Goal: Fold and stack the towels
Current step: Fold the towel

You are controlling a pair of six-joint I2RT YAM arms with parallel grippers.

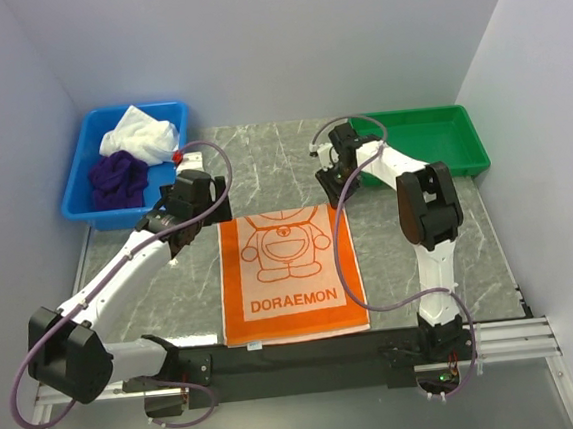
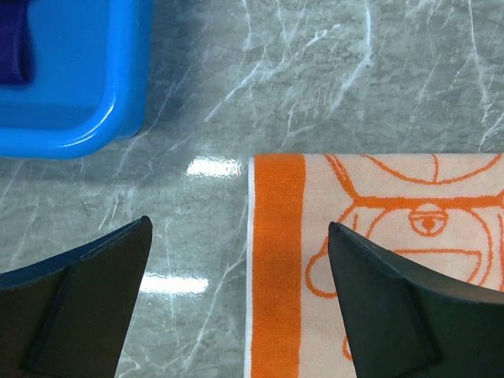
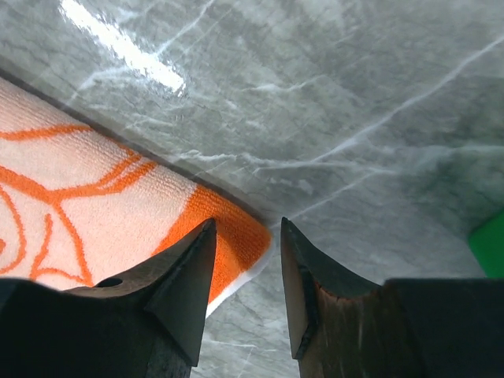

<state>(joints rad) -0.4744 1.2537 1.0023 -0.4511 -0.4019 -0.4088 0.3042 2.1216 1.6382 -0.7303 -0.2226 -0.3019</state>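
Observation:
The orange Doraemon towel [image 1: 290, 272] lies flat and unfolded on the marble table. My left gripper [image 1: 195, 222] hovers at its far left corner, jaws wide open. In the left wrist view the left gripper [image 2: 239, 228] straddles the orange towel's [image 2: 276, 260] white-trimmed left edge and holds nothing. My right gripper [image 1: 335, 186] is at the far right corner. In the right wrist view the right gripper [image 3: 247, 224] stands partly open over the towel's orange corner [image 3: 236, 236], with a gap between the fingers. The white towel [image 1: 139, 137] and the purple towel [image 1: 118, 179] sit crumpled in the blue bin.
The blue bin [image 1: 75, 188] stands at the back left, its rounded corner [image 2: 79, 94] close to my left gripper. A green bin [image 1: 431, 142] stands at the back right, nearly all of it showing. White walls close in the table on three sides.

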